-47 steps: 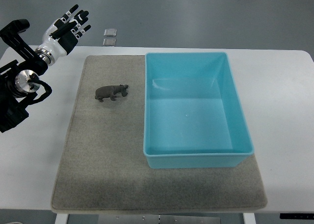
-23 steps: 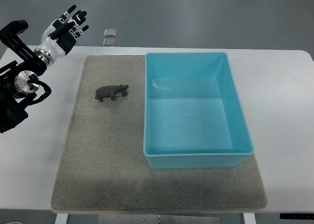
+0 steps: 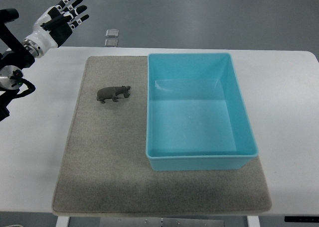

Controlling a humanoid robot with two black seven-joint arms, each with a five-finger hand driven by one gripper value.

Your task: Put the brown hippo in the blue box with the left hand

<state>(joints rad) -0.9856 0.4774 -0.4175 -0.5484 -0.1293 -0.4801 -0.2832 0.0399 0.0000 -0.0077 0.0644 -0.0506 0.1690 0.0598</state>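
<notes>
A small brown hippo (image 3: 113,93) stands on the grey felt mat (image 3: 104,152), its head toward the blue box (image 3: 199,160). The box is an open, empty tub on the mat's right half, a short gap from the hippo. My left hand (image 3: 64,19) hovers past the table's far left corner, well up and left of the hippo. Its fingers are spread and hold nothing. The left arm (image 3: 12,70) enters from the left edge. No right arm shows.
The mat lies on a white table (image 3: 289,97). Two small clear squares (image 3: 112,37) lie on the floor beyond the table's far edge. Grey floor fills the top of the view.
My left hand and arm have drawn back to the left and up, away from the mat. The hippo and box have stayed put.
</notes>
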